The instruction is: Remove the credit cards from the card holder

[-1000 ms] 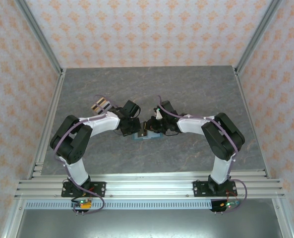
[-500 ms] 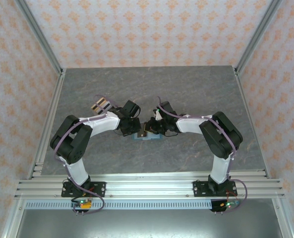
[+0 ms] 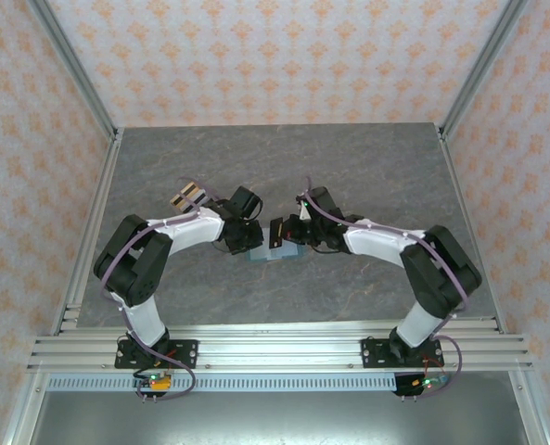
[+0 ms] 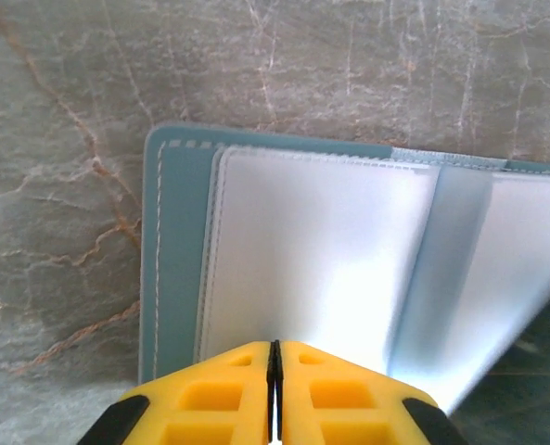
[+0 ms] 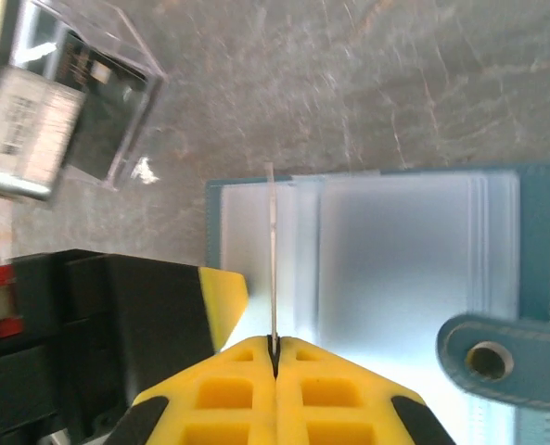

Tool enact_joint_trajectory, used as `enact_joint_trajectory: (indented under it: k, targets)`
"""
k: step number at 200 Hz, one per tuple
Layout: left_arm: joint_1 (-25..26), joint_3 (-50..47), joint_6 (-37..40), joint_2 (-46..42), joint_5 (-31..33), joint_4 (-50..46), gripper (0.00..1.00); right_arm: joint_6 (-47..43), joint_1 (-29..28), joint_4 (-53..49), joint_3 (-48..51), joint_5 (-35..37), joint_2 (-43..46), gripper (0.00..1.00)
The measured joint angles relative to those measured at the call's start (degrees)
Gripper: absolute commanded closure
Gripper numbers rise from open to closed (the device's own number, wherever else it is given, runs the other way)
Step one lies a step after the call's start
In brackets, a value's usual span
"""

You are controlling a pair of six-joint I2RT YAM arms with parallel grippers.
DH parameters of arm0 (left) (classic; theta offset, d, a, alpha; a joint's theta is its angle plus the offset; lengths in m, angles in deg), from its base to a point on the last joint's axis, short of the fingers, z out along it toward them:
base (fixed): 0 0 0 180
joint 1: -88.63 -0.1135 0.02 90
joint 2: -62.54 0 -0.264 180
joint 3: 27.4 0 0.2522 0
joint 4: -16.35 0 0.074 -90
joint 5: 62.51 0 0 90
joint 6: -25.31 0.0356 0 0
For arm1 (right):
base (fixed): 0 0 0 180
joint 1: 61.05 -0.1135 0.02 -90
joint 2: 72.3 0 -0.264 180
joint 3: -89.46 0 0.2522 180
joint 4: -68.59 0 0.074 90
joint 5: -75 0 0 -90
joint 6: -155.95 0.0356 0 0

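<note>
My right gripper [image 5: 273, 350] pinches one thin, stiff, slick credit card [image 5: 272, 260] edge-on, just above the open card holder [image 5: 534, 213]. My left gripper [image 4: 273, 357], pressed together, sits at the soft holder's edge.

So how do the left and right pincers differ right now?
The right pincer is shut on a thin card, seen edge-on; the left pincer is shut with nothing visible between its tips. The right pincer sits near the snap tab of the holder; the left pincer sits over a clear pocket by its plain edge. Both have yellow tips and hang over the open holder.
</note>
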Motion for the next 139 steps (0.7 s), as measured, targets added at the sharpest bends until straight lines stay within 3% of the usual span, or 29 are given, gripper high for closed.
enact_joint_trajectory:
  k: [60,103,139]
  targets:
    - [-2.6,-0.2,-1.5,-13.3,-2.2,1.5,0.5,-1.0,0.2,1.0,2.6,2.4,10.6,1.0]
    - [-3.3,-7.3,-4.0,-27.1,-3.2,10.9,0.3,6.8,5.4,8.9,2.7,-7.0,13.0,1.0]
    - [-3.3,-10.6,-6.5,-29.6,-6.7,18.9,0.22,15.4,7.8,16.5,2.7,-14.5,12.9,1.0]
